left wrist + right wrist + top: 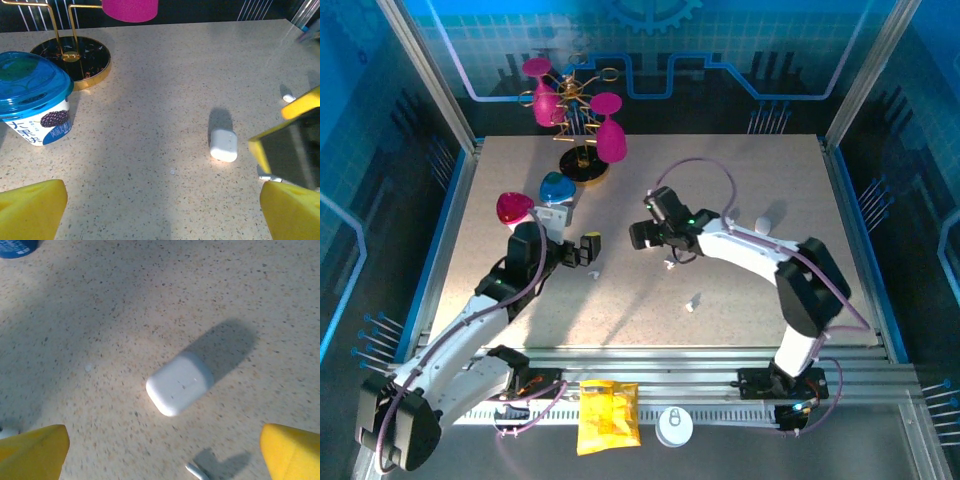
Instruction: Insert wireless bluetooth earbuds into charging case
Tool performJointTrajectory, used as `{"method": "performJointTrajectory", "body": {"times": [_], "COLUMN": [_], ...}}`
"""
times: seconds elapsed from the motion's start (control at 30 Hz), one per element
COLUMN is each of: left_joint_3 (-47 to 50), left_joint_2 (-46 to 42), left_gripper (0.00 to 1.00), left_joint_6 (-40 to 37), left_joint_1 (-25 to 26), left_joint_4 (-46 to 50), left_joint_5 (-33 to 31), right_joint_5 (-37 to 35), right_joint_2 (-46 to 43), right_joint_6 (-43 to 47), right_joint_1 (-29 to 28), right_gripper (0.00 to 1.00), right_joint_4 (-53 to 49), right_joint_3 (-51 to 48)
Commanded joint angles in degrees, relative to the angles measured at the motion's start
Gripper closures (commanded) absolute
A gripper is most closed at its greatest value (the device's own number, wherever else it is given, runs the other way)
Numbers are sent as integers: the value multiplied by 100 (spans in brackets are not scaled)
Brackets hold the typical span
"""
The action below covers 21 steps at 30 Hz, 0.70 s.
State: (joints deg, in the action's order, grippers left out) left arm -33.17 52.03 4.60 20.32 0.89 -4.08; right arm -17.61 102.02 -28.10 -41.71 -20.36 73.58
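**Left tool** (588,247): fingers spread wide, nothing held. In the left wrist view the 2 yellow fingertips (32,207) sit at the lower corners, with bare tabletop (150,115) between them.

**Right tool** (642,235): fingers spread wide, nothing held. In the right wrist view its 2 yellow fingertips sit at the lower corners, above the tabletop.

**Case** (179,382): lid closed, lying flat on the tabletop. It touches neither tool. In the right wrist view it lies ahead of the right tool, between the lines of the 2 fingers. In the left wrist view it lies ahead of the left tool and just left of the right tool.

**Earbud** (197,471): 1 lies on the tabletop near the case, apart from it, partly cut off at the lower edge of the right wrist view. A second small white piece (287,98) lies beyond the right tool and is too small to identify.

**Other items:** a blue-lidded cup (35,107) stands upright just beside the black base of a gold wire stand (70,57), well apart from the case.
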Motion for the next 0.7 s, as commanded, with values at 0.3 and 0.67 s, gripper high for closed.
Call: {"method": "performJointTrajectory", "body": {"times": [0.3,0.67], "left_joint_3": [178,188], "left_joint_2": [-219,-97], "left_gripper": [1,1], "left_joint_6": [263,304], "left_joint_1": [16,15], "left_joint_4": [143,53], "left_joint_5": [20,106], "right_joint_5": [-1778,-1298], "right_joint_2": [1558,2056], "right_joint_6": [-2400,-2678], "right_joint_1": [-405,-338], "right_gripper": [12,23], "right_joint_4": [-1403,-1305], "right_joint_3": [1481,1760]}}
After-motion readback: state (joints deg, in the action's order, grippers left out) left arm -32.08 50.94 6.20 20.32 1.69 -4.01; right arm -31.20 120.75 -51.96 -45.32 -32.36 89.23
